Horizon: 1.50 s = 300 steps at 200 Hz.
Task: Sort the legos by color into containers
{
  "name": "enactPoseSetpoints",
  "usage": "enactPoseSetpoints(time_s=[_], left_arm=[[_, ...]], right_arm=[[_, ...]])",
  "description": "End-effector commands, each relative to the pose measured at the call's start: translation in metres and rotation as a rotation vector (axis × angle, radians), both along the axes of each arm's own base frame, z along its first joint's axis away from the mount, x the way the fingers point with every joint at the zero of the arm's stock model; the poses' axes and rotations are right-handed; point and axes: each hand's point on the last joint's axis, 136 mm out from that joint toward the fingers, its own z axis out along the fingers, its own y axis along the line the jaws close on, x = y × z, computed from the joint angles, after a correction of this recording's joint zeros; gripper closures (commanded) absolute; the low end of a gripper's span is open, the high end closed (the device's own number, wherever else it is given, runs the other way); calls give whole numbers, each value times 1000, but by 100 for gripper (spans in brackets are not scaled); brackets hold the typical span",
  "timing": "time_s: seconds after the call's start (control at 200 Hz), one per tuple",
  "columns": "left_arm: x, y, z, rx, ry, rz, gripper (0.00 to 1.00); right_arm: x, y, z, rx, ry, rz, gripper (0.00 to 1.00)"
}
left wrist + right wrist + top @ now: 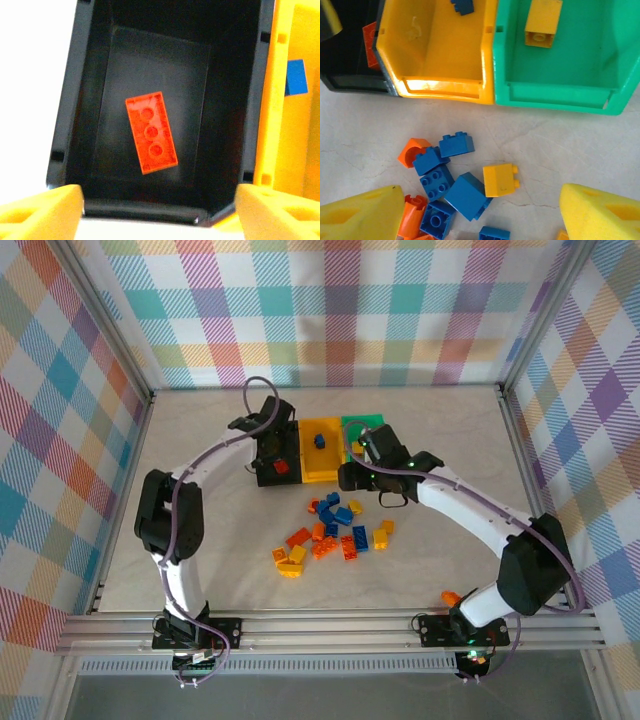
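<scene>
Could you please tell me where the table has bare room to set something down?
The table is bare left of the black bin, along the far strip behind the bins, and right of the green bin. A narrow bare band runs between the bins' fronts and the lego pile. The pile itself is crowded.

The right arm [470, 510] hides much of the green bin [362, 421]. A blue brick [463, 6] (in the yellow bin [445, 45]) is cropped at top.
</scene>
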Motion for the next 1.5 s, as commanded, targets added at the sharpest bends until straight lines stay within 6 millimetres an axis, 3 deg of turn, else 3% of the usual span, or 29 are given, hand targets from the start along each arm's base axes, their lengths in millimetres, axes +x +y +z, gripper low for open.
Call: enactPoseSetpoints(time_s=[0.0, 0.23, 0.45, 0.6, 0.75, 0.865, 1.015, 1.185, 1.295, 1.495], left_arm=[[-20, -18, 31, -96, -56, -54, 13], [-62, -43, 40, -156, -63, -154, 6], [-83, -46, 43, -209, -68, -177, 0], [-93, -48, 43, -241, -63, -192, 0], [-104, -43, 31, -268, -55, -169, 0], [-112, -42, 16, -310, -49, -155, 0], [-117, -51, -1, -367, -19, -168, 0], [-121, -61, -13, -401, 28, -197, 0], [-116, -69, -8, -445, -3, -214, 0], [-117, -73, -10, -466, 1, -230, 0]], right_arm=[[-4, -2, 1, 24, 17, -13, 19], [-6, -11, 2, 13, 23, -37, 17], [-10, -27, -6, 8, 62, -113, 16], [-20, -50, -17, 11, 120, -216, 15], [-44, -91, -46, 6, 266, -374, 14], [-72, -134, -70, 13, 409, -551, 13], [-110, -191, -82, -51, 487, -789, 11], [-141, -232, -80, -113, 514, -987, 8], [-159, -252, -84, -141, 562, -1095, 5], [-172, -280, -102, -150, 639, -1210, 2]])
